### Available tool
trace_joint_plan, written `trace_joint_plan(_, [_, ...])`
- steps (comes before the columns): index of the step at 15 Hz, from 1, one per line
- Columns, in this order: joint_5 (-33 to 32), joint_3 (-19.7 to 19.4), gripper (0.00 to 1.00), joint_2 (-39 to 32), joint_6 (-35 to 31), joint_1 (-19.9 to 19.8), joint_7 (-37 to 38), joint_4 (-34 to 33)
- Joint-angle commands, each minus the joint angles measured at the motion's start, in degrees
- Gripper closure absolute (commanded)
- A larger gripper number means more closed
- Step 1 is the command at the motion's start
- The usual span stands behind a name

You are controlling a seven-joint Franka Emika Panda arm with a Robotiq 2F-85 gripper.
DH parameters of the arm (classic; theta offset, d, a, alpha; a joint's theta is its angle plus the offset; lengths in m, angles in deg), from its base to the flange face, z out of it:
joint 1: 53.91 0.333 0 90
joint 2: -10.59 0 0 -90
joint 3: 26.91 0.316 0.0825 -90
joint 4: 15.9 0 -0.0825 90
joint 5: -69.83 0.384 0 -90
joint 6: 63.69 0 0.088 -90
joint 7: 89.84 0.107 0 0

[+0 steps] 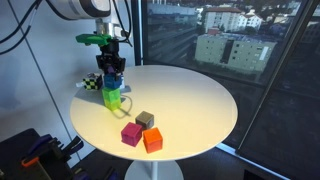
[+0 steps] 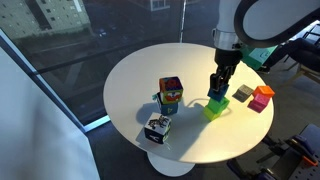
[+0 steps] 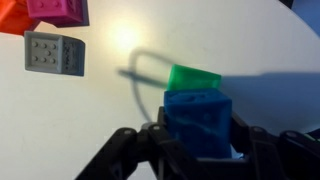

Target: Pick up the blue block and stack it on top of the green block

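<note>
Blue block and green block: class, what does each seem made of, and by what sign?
Blue block: probably matte plastic or foam; its face looks dull and faintly pitted, without glare. Green block: likely the same; even, dull colour, though blurred.

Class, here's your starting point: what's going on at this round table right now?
The robot arm's claw is shut on the blue block and holds it directly over the green block, near the edge of the white table. Whether the two blocks already touch cannot be told, and the claw has not yet let go. The magenta cube, orange cube and grey cube sit together, apart from the stack.
</note>
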Motion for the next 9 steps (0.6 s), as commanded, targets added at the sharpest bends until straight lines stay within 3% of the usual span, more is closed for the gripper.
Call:
trace_joint_plan(1, [-0.5, 0.4, 0.68, 1.8, 0.7, 0.6, 2.7, 1.1])
trace_joint_plan(9, [-0.2, 0.7, 0.68, 3.3, 0.8, 0.8, 4.1, 2.5])
